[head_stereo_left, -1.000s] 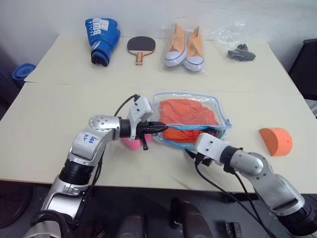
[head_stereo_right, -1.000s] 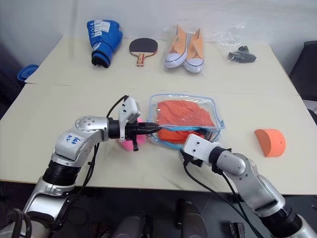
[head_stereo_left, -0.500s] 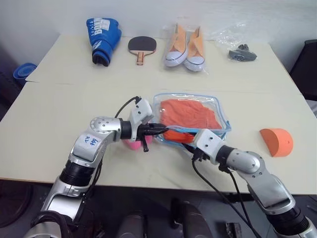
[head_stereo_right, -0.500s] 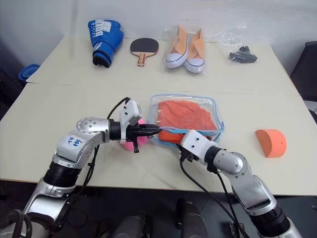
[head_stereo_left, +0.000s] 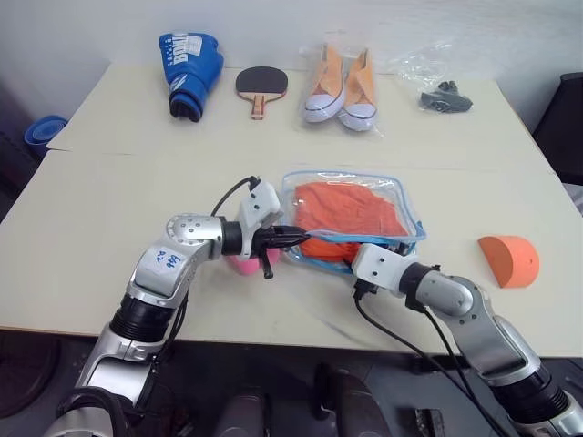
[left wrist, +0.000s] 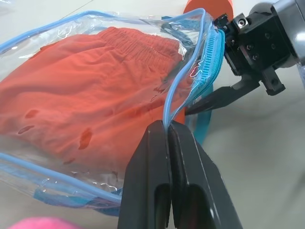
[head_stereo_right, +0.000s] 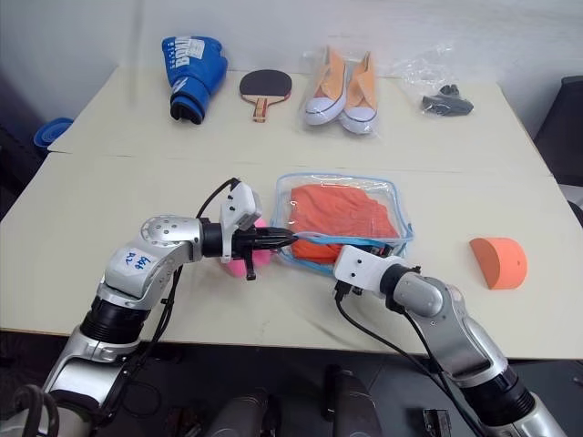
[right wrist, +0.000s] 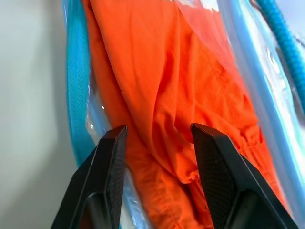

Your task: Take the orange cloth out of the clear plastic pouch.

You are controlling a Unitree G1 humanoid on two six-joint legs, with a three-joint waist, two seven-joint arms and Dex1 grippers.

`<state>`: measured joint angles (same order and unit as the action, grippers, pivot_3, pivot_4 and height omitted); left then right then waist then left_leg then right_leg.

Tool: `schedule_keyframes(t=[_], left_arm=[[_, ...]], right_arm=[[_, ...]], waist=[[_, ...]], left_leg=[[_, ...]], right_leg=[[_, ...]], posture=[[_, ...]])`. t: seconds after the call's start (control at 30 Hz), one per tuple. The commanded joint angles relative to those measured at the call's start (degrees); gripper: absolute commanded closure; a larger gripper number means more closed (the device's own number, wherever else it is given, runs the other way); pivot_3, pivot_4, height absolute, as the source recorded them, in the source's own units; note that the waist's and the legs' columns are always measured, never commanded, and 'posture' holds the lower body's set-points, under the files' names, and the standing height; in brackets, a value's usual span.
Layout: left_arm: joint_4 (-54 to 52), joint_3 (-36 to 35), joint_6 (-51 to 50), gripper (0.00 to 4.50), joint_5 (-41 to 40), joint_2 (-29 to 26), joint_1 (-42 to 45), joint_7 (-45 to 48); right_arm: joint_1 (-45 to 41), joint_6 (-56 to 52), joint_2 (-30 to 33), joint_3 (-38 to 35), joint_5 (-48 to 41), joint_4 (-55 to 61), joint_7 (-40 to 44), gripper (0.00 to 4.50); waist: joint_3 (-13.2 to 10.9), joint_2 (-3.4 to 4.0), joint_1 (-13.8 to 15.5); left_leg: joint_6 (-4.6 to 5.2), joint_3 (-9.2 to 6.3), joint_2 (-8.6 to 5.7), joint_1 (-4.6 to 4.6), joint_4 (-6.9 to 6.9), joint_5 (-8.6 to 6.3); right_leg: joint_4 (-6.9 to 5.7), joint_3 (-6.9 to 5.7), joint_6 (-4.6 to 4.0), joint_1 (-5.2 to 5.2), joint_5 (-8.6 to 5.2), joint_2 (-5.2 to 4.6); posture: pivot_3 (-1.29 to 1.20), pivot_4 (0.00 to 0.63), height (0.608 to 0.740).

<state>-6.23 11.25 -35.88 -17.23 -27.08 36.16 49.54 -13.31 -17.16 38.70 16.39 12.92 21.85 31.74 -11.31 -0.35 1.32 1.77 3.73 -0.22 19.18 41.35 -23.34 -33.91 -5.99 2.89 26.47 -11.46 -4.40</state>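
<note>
The clear plastic pouch (head_stereo_left: 406, 202) with light blue edging lies flat mid-table, its mouth facing me. The orange cloth (head_stereo_left: 351, 211) is bunched inside it. My left gripper (left wrist: 167, 125) is shut on the blue rim at the pouch's near left corner and holds that edge lifted. My right gripper (right wrist: 158, 131) is at the open mouth from the near right. Its two fingers are partly closed, with a fold of the orange cloth (right wrist: 157, 95) between them. One right finger (left wrist: 217, 98) reaches under the raised zip edge.
Along the table's far edge lie a blue boxing glove (head_stereo_left: 189, 73), a table tennis paddle (head_stereo_left: 260, 86), bagged orange-and-white sneakers (head_stereo_left: 340, 88) and a clear bag of black items (head_stereo_left: 442, 96). An orange cup-like object (head_stereo_left: 508, 259) sits at the right. A pink object (head_stereo_left: 244, 265) lies under my left wrist.
My right wrist has rolled a little at the pouch's mouth. The left gripper keeps its pinch on the rim in the same place.
</note>
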Motion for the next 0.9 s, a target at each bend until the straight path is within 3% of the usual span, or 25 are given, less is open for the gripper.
schedule_keyframes(t=[0.03,0.9], left_arm=[[-0.7,-0.5,1.4,4.5,0.2,0.0,1.5,0.1],[0.4,-1.4,1.6,4.5,0.3,0.5,2.6,-0.5]], right_arm=[[-0.8,3.1,0.9,0.6,3.2,-0.4,0.6,2.31],[-1.0,11.7,5.8,-0.7,12.1,-2.6,7.0,2.31]], waist=[[0.0,0.0,0.0],[0.0,0.0,0.0]], left_leg=[[0.0,0.0,0.0,0.0,0.0,0.0],[-0.01,-0.01,0.0,-0.01,0.01,0.01]], right_leg=[[0.0,0.0,0.0,0.0,0.0,0.0],[0.01,-0.01,0.0,-0.02,0.0,-0.01]], posture=[[0.0,0.15,0.74],[0.0,0.15,0.74]])
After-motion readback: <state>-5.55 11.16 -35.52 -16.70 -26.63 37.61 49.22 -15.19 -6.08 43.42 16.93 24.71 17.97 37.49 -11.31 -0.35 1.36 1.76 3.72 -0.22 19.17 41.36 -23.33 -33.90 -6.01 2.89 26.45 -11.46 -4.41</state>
